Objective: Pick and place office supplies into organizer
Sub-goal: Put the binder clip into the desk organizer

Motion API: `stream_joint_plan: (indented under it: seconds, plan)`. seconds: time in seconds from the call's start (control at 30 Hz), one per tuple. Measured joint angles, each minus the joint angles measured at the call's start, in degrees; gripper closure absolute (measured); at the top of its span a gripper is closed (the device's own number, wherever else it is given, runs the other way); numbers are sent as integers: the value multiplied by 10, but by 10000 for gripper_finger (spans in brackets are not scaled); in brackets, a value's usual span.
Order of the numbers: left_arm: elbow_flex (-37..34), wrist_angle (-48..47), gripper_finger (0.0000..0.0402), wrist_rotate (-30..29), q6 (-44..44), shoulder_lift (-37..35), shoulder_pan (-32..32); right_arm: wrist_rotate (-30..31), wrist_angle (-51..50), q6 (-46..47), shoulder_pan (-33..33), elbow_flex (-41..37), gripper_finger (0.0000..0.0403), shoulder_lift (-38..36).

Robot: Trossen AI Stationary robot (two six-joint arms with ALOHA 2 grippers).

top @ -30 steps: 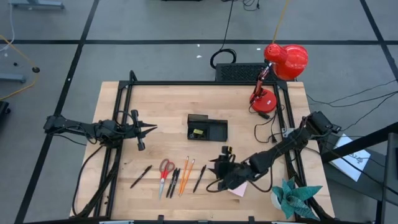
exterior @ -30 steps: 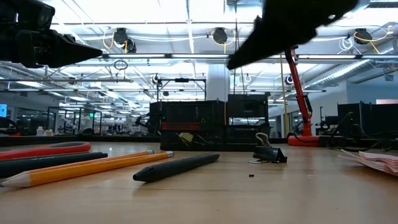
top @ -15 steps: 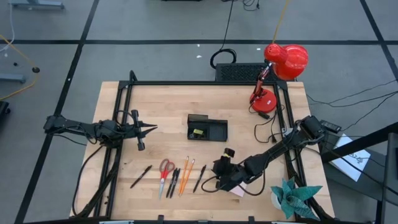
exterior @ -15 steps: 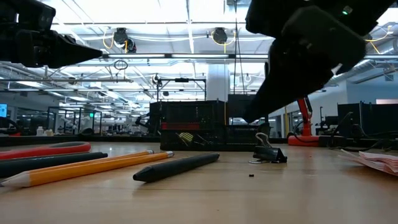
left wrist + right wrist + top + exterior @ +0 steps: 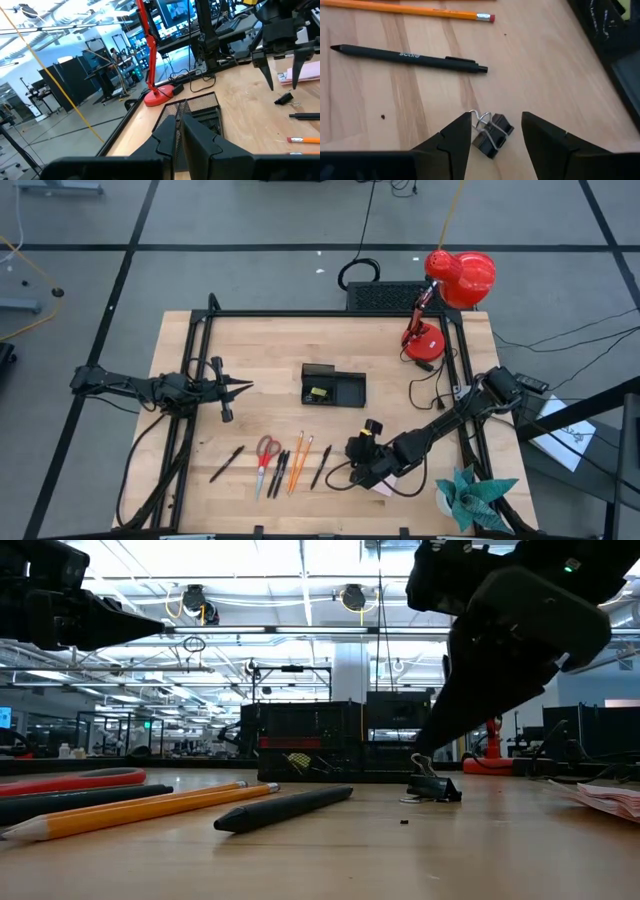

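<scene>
A small black binder clip (image 5: 491,134) lies on the wooden table, also seen in the low view (image 5: 432,786). My right gripper (image 5: 495,127) is open just above it, one finger on either side, touching nothing; in the high view it (image 5: 357,452) hides the clip. The black organizer (image 5: 333,387) stands mid-table with a yellow piece inside. Red-handled scissors (image 5: 265,455), orange pencils (image 5: 299,461) and black pens (image 5: 321,466) lie in a row near the front edge. A pink sticky pad (image 5: 385,482) lies under the right arm. My left gripper (image 5: 243,387) is shut and waits at the left.
A red desk lamp (image 5: 440,300) and a black ribbed box (image 5: 385,296) stand at the far right. A teal paper plant (image 5: 470,498) sits at the near right corner. A black pen (image 5: 407,57) and a pencil (image 5: 410,9) lie just left of the clip.
My right gripper has come down toward the binder clip, shifting a little toward the near edge, and its open fingers now stand on either side of the clip. The clip has not moved.
</scene>
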Motion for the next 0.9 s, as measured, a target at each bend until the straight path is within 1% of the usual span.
stream_joint_plan:
  seconds: [0.13,0.4,0.6,0.7,0.9]
  plan:
    - [0,0,366,0,0,0,0,-23,4,4,0,-10,234,0]
    - [0,0,366,0,1,0,0,-23,62,4,-3,-40,234,0]
    - [0,0,366,0,1,0,0,-24,65,3,-13,-46,237,0]
    - [0,0,366,0,1,0,0,-25,66,-3,-15,-46,251,0]
    - [0,0,366,0,1,0,0,-25,79,-26,-17,-46,306,0]
